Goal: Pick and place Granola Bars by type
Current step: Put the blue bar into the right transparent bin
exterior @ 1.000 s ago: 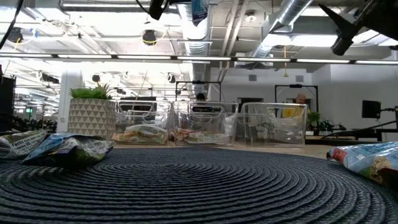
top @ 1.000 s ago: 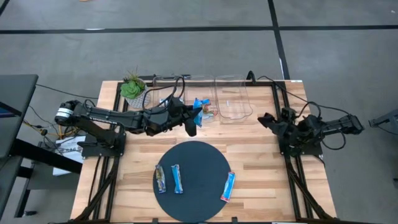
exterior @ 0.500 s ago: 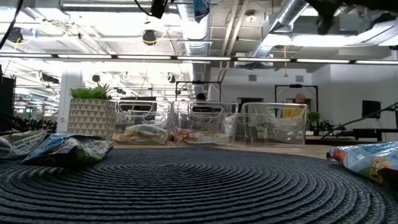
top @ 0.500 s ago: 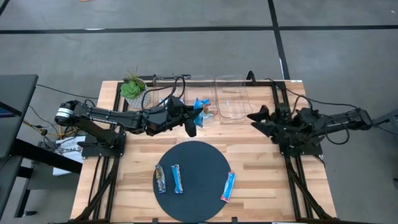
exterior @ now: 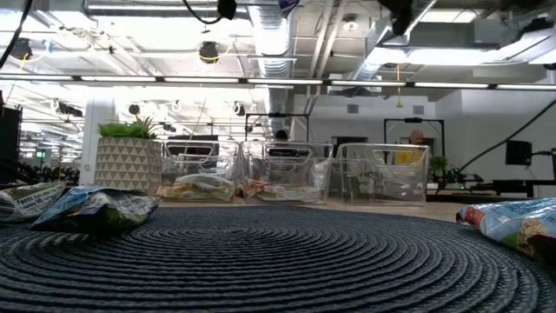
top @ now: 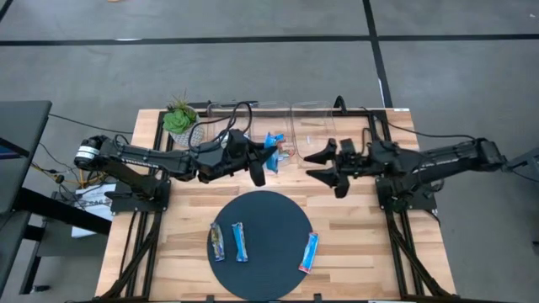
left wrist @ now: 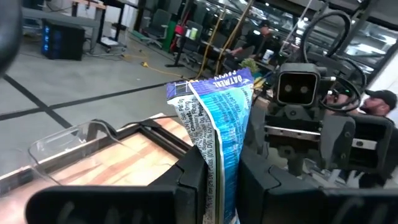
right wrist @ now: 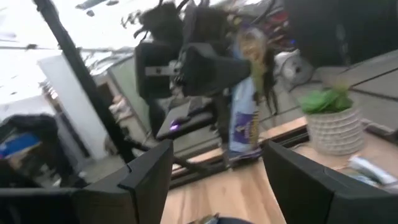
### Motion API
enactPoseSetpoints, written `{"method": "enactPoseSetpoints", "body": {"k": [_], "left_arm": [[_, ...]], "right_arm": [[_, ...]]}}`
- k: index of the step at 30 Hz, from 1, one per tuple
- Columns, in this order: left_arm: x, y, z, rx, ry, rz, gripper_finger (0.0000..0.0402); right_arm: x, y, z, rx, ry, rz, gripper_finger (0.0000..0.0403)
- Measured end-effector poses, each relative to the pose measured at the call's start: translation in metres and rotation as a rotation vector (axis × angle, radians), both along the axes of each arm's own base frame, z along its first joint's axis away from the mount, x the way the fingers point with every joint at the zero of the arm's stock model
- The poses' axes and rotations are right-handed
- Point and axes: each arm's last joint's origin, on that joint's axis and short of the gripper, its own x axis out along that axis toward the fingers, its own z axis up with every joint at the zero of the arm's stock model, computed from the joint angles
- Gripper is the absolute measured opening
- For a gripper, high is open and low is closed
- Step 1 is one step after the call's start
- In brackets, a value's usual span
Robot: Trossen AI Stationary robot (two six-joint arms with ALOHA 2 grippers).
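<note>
Left hand [top: 264,158]: I'm holding it clamped on a blue granola bar [top: 271,145], above the middle bin [top: 278,109] at 12 o'clock on the table [top: 354,236].
Right hand [top: 324,163]: fingers spread wide and empty; I'm swinging it in from the 3 o'clock edge toward the left hand.
Meaning: looks like I'm setting up a handover or clearing toward the mat.
Remaining bars: three on the round mat [top: 269,210] at 6 o'clock – multicoloured bar [top: 217,242], blue bars [top: 240,242] and [top: 309,252].
</note>
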Motion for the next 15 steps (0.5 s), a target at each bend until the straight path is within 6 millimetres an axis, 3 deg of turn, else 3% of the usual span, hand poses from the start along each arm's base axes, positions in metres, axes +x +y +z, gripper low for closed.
{"method": "enactPoseSetpoints", "body": {"k": [15], "left_arm": [[0.000,-0.001,0.001,0.009,-0.004,-0.031,0.0052]], "right_arm": [[0.071,-0.018,0.002,-0.015,0.098,0.033,0.0244]]}}
